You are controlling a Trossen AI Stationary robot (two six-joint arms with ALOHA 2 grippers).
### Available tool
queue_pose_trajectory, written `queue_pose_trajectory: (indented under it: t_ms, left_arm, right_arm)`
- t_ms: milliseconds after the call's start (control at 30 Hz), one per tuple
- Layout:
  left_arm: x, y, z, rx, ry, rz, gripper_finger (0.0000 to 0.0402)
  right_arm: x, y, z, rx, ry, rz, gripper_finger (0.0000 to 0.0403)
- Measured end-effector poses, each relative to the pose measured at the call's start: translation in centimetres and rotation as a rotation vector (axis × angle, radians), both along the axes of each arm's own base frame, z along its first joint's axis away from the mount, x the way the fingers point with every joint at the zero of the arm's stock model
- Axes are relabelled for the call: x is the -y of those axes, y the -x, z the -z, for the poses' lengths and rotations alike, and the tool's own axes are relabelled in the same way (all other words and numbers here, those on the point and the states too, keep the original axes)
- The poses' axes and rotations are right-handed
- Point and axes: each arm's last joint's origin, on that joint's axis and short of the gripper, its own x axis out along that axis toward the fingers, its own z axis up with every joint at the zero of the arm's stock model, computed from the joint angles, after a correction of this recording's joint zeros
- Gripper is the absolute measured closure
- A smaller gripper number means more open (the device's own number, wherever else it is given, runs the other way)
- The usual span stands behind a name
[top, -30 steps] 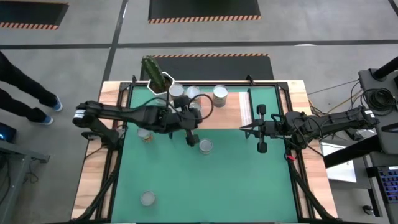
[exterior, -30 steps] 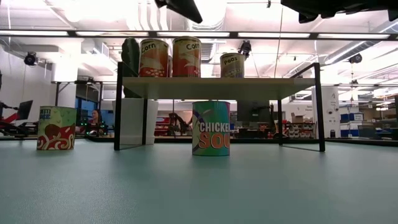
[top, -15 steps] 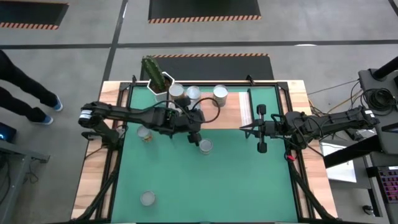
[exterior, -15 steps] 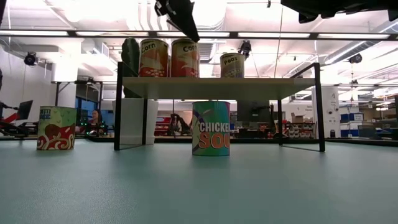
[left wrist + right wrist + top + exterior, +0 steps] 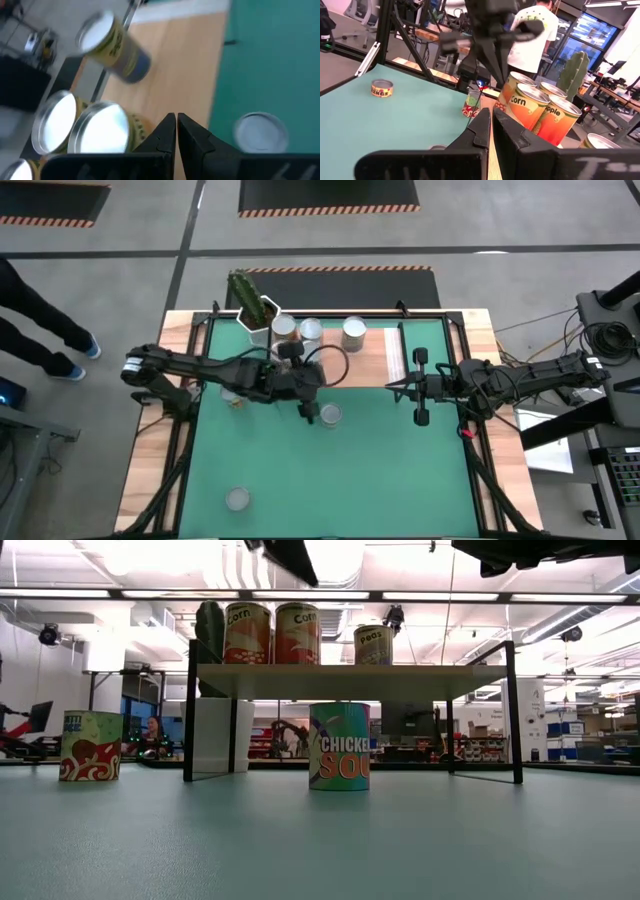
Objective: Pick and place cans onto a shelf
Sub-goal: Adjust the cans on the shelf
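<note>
Several cans stand upright on the light-wood shelf (image 5: pixel 375 360) at the mat's far side: two Corn cans (image 5: pixel 247 632) and a Peas can (image 5: pixel 373 644); their silvery tops show in the high view (image 5: pixel 310 330). A Chicken Soup can (image 5: pixel 330 415) stands on the green mat in front of the shelf. Another can (image 5: pixel 232 395) stands to its left, and a low can (image 5: pixel 237 499) near the front. My left gripper (image 5: pixel 308 410) is shut and empty, high above the shelf's front edge, beside the soup can. My right gripper (image 5: pixel 393 387) is shut and empty, at the shelf's right end.
A cactus in a white pot (image 5: pixel 255 305) stands at the shelf's far left corner. A black frame (image 5: pixel 190 430) runs around the green mat. A person (image 5: pixel 535 30) stands beyond the table's left side. Open mat (image 5: pixel 400 470) lies toward the front.
My left gripper has dipped a little toward the shelf's front edge and then come up again, staying above the cans. One Corn can on the shelf has shifted slightly; the other cans and my right gripper have kept still.
</note>
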Motion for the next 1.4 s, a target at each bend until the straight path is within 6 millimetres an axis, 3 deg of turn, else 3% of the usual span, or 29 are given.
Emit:
queue_pose_trajectory:
  t_ms: [267,433,633,800,967,1233,1400]
  left_arm:
    - [5.9,1.9,-1.0,0.058,-0.061,0.262,0.0402]
    - [8.6,3.5,-0.3,0.079,-0.063,0.359,0.0402]
    - [10.5,5.9,1.6,0.126,-0.108,0.496,0.0402]
    - [9.9,8.3,2.6,0.225,-0.112,0.533,0.0402]
    - [8.4,10.9,2.3,0.347,-0.079,0.519,0.0402]
    - [6.3,14.3,1.6,0.479,-0.037,0.497,0.0402]
    - [5.4,15.7,2.3,0.498,-0.025,0.475,0.0402]
  right_arm:
    - [0.0,0.0,0.0,0.000,-0.006,0.000,0.0394]
    - [0.0,0.0,0.0,0.000,-0.023,0.001,0.0394]
    - [0.2,0.0,0.0,0.004,-0.057,0.056,0.0394]
    - [0.2,-0.3,0.0,-0.006,-0.094,0.083,0.0394]
    - [0.3,-1.4,-0.1,-0.031,-0.167,0.176,0.0394]
    - [0.1,-5.0,-0.7,-0.165,-0.213,0.289,0.0394]
    - [-0.2,-7.4,-2.7,-0.220,-0.201,0.295,0.0394]
